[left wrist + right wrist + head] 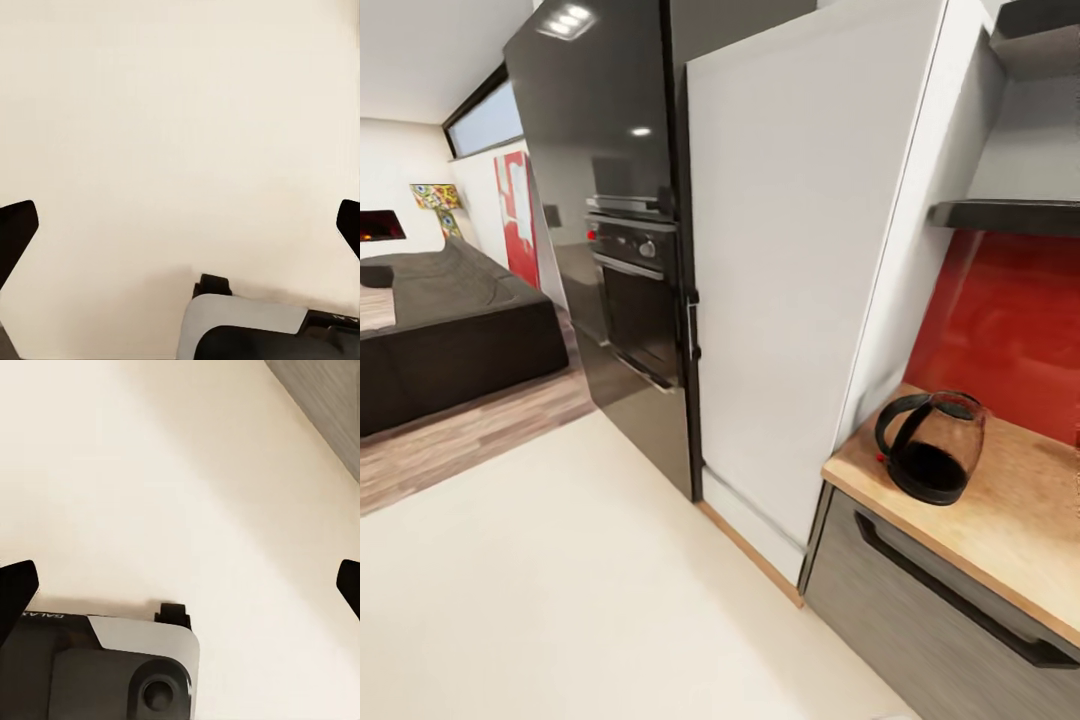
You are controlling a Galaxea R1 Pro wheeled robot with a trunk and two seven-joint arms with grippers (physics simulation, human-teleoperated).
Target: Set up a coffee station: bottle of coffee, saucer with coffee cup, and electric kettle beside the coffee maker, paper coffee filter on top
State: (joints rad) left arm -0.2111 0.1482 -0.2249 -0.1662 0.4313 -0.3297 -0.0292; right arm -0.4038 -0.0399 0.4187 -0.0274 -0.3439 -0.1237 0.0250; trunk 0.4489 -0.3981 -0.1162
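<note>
Kitchen seen from the head view, tilted. A broad cream floor (pixel 560 600) fills the lower left. Behind it stands a tall glossy black cabinet with a built-in oven (pixel 630 300), w/ a tall white panel (pixel 790 250) beside it. Far left: a dark grey sofa (pixel 450 320) on wood-look flooring.

At right, the light beige wood-grain kitchen countertop (pixel 1010 520) sits over dark grey cabinets (pixel 920 620), backed by a red splashback (pixel 1010 320). Above it hangs the dark grey floating kitchen shelf (pixel 1010 215).

The rounded clear glass electric kettle (pixel 932 445), w/ black loop handle & dark liquid, stands on the countertop near its left end, next to the white panel.

Left wrist view: left gripper (pixel 180 232) over plain cream floor, fingers spread wide, holding nothing. Right wrist view: right gripper (pixel 180 592) also spread wide & empty, grey cabinet front at one corner.
</note>
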